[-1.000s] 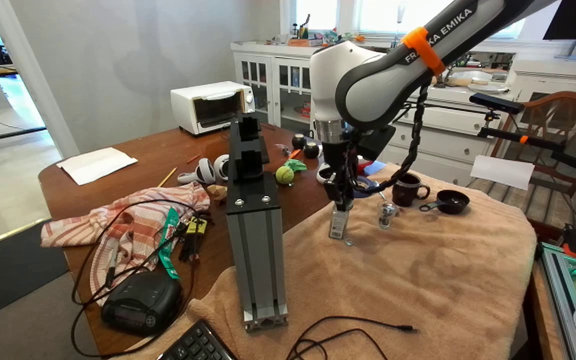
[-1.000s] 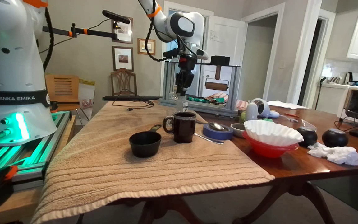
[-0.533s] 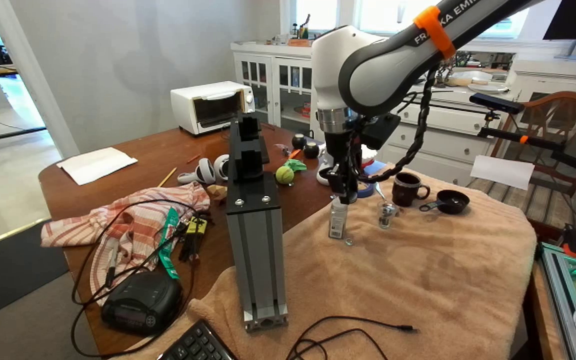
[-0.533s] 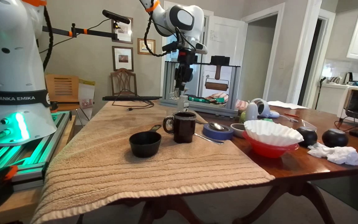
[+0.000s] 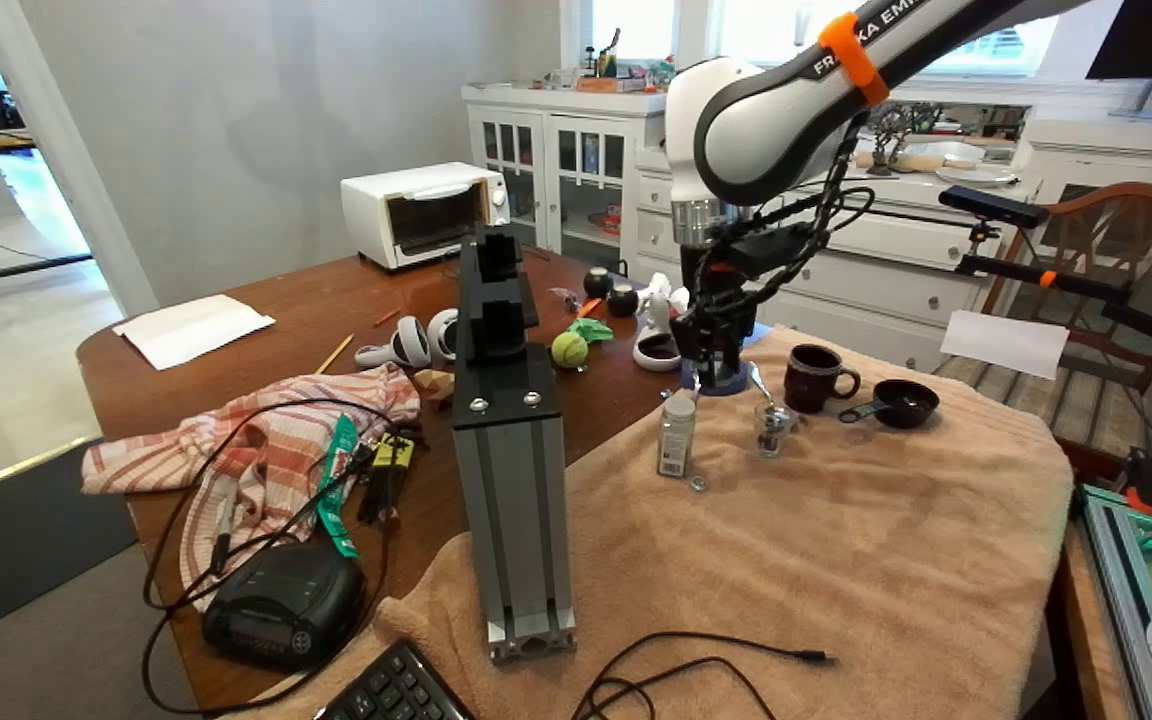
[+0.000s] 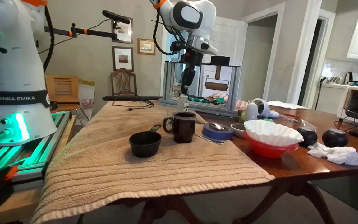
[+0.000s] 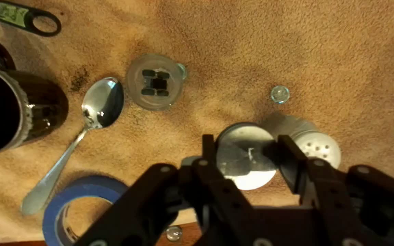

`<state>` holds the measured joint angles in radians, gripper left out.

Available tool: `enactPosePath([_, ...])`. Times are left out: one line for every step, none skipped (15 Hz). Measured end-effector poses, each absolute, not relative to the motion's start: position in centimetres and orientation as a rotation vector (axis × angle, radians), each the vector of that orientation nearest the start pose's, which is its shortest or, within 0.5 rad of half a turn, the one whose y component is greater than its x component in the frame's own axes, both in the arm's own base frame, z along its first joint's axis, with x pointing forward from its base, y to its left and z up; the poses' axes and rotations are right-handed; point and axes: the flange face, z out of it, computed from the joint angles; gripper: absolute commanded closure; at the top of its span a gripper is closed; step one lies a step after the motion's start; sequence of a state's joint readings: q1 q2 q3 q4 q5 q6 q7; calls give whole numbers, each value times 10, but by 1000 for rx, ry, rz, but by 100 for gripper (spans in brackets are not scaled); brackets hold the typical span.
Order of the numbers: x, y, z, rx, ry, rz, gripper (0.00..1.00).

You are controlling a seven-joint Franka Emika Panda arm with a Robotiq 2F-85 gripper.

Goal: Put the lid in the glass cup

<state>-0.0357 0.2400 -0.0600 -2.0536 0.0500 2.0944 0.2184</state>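
Held: one round, shiny, silvery lid (image 7: 246, 157), pinched in your black two-finger gripper (image 7: 246, 146), raised above the tan terry towel (image 7: 320, 44). Near it, lower down: one clear bottle with a pale, perforated top (image 7: 311, 143), upright, its holes uncovered. Destination: one small, clear, colourless glass cup (image 7: 136, 84), upright on the towel, apart from the lid; inside it, one small dark object with four wheel-like corners (image 7: 159, 83), likely leaving less room, and no lid. Beside the cup: one silvery metal spoon (image 7: 101, 106). Progress, by estimate: about midway; bottle open, lid in your grip. Outstanding for you: carrying the lid across, centring it over the cup, lowering it, releasing it inside.
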Motion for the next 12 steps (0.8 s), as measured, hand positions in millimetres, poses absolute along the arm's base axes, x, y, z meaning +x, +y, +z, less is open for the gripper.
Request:
enactPosePath([557, -62, 304, -3036, 606, 321, 77])
enactPosePath([553, -72, 301, -3010, 666, 331, 77])
enactPosePath([548, -79, 298, -2993, 713, 345, 77])
enactPosePath([542, -83, 296, -2984, 748, 359, 77])
enactPosePath([535, -84, 294, -2980, 764, 369, 77])
enactPosePath([528, -81, 294, -2982, 759, 376, 77])
enactPosePath([521, -77, 297, -2994, 731, 372, 52])
enactPosePath([519, -73, 300, -2997, 722, 366, 52])
enactPosePath([519, -73, 302, -2997, 721, 359, 52])
enactPosePath([520, -74, 302, -2996, 724, 359, 77])
enactPosePath([520, -76, 301, -2995, 729, 362, 77])
enactPosePath([520, -77, 300, -2995, 731, 364, 77])
